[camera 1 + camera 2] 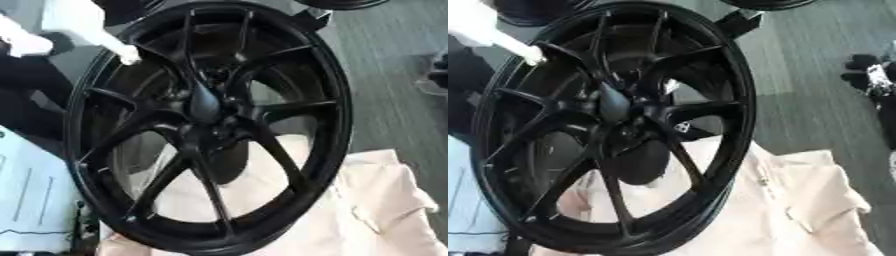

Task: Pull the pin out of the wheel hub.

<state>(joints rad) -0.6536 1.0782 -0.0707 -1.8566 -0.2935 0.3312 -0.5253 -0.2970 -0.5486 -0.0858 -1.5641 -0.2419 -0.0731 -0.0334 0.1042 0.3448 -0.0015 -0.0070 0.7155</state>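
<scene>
**Q:** Left eye view. Where is the work, and why does it stand like that?

**Op:** The wheel [210,125] is black and stands on its rim, leaning. A rigid white arm with a thin tip touches its upper left rim. I judge this is to steady it so the hub [206,117] faces me. A dark tapered shape [203,100] stands out of the hub, and I take it for the pin, still seated. Neither robot hand can be made out against the black spokes, so I cannot tell open or closed.

**Q:** What is under the wheel?

**Op:** A pale pink cloth [385,210] lies below and right of it, probably padding. I cannot see the table itself. A pale blue sheet [31,200] lies left of the wheel.

**Q:** Right eye view?

**Op:** It shows the same layout. Grey striped floor [815,75] runs right of the wheel. A dark rounded mass [636,165] shows through the spokes below the hub. I cannot identify it.
</scene>
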